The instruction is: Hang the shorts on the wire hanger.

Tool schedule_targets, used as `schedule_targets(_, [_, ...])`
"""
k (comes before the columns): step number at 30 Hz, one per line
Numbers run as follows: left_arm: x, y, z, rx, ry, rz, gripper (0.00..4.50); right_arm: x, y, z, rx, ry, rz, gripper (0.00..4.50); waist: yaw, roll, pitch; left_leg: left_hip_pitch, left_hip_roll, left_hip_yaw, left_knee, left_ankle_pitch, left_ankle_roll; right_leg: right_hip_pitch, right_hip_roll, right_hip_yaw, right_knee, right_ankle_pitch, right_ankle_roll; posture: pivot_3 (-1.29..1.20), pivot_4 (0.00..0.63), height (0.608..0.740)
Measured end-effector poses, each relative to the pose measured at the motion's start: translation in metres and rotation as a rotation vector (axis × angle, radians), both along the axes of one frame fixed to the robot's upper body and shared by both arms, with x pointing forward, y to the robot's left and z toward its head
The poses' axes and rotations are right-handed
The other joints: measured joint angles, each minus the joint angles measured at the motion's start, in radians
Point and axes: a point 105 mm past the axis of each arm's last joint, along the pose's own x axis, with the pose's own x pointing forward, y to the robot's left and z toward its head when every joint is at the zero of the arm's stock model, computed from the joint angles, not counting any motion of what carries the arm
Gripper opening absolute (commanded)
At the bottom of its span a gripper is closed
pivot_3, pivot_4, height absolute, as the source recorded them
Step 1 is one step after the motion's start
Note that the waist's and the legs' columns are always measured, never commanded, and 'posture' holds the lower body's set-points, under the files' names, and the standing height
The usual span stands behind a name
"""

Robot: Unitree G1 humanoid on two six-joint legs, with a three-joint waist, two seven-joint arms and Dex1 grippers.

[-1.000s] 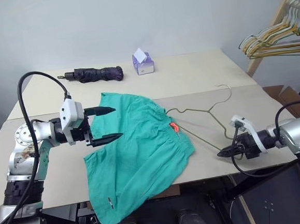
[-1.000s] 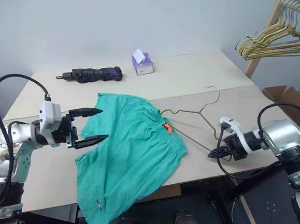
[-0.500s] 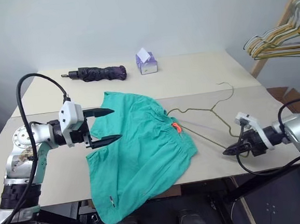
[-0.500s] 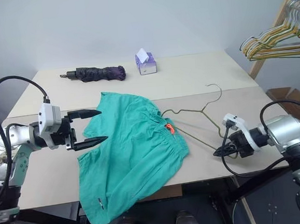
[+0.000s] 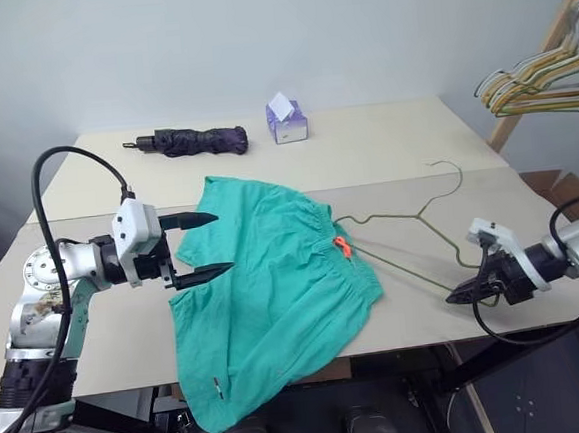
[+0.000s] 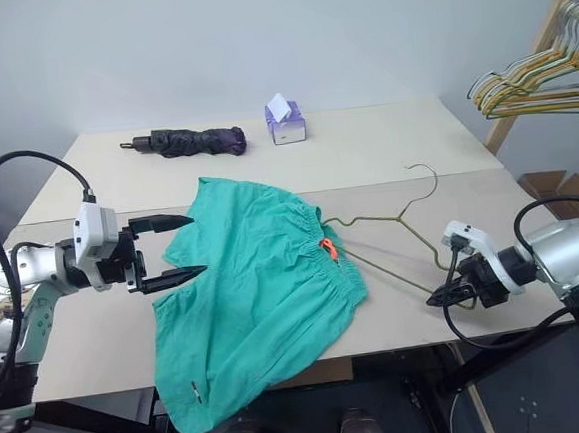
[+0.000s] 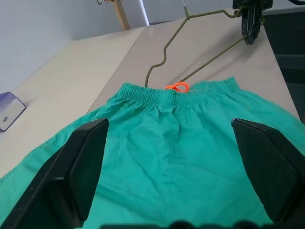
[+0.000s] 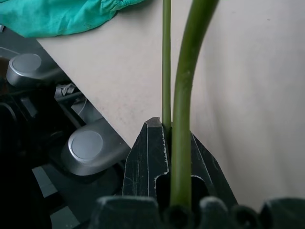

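Shorts [image 5: 275, 288] lie mid-counter [image 5: 385, 154], hem over front edge; L hand [image 5: 200, 248] wide open, empty, above them; R hand [image 5: 456, 296] clamped on wire hanger [image 5: 410, 217] corner nr front-right edge.

**Plain room, two pale tables**

I see a bare, pale grey-white wall [image 5: 255, 39] behind two cream tables pushed together, the near table [image 5: 109, 341] meeting the far table [image 5: 384, 144] along a seam. On the far one lie a folded dark umbrella [image 5: 198, 140] and a purple tissue box [image 5: 287, 123]. At the right, a wooden rack [image 5: 547, 46] carries a cluster of hangers [image 5: 535, 82]. Light is soft and even.
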Motion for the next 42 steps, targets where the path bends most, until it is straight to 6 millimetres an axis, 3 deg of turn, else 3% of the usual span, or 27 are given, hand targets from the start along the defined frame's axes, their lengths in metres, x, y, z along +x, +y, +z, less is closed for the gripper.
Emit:
schedule_targets(4, [0.0, 0.0, 0.001, 0.0, -0.002, 0.0, 4.46, 0.003, 0.003, -0.003, -0.015, -0.008, 0.025, 0.0, -0.001, 0.0, 0.0, 0.0, 0.0, 0.0, 0.0, 0.0, 0.0, 0.0, 0.0, 0.0, 0.0, 0.0, 0.0, 0.05, 0.031, 0.74])
schedule_targets(11, [0.003, -0.003, 0.009, 0.002, -0.032, -0.012, 4.46, 0.034, 0.031, -0.015, 0.0, -0.038, 0.049, 0.0, -0.003, 0.0, 0.0, 0.0, 0.0, 0.0, -0.001, 0.0, 0.0, 0.0, 0.0, 0.0, 0.0, 0.003, -0.005, 0.07, 0.025, 0.74])
schedule_targets(22, [0.0, 0.0, 0.0, 0.0, -0.007, 0.008, 4.46, 0.069, 0.033, -0.017, -0.03, -0.062, -0.049, 0.0, 0.007, 0.0, 0.0, -0.001, 0.0, 0.0, -0.001, 0.0, 0.0, -0.001, 0.0, 0.0, 0.0, 0.004, -0.007, 0.1, 0.016, 0.74])
schedule_targets(33, [-0.002, 0.001, 0.002, 0.003, -0.023, 0.01, 4.46, 0.069, 0.048, -0.015, 0.077, -0.008, -0.005, 0.0, 0.007, 0.0, 0.0, -0.001, 0.0, 0.0, -0.001, 0.0, 0.0, -0.001, 0.0, 0.0, 0.0, 0.004, -0.007, 0.11, 0.009, 0.74])
schedule_targets(38, [-0.003, 0.001, 0.003, 0.005, -0.031, 0.009, 4.46, 0.076, 0.046, -0.008, 0.079, -0.018, -0.045, 0.0, 0.005, 0.0, 0.0, 0.0, 0.0, 0.0, -0.001, 0.0, 0.0, -0.001, 0.0, 0.0, 0.001, 0.004, -0.007, 0.1, 0.005, 0.74])
schedule_targets(42, [-0.003, 0.001, 0.003, 0.005, -0.032, 0.008, 4.46, 0.079, 0.044, -0.014, 0.074, -0.015, -0.099, 0.0, 0.006, 0.0, 0.0, 0.0, 0.0, 0.0, -0.001, 0.0, 0.0, -0.001, 0.0, 0.0, 0.0, 0.004, -0.007, 0.1, 0.006, 0.74])
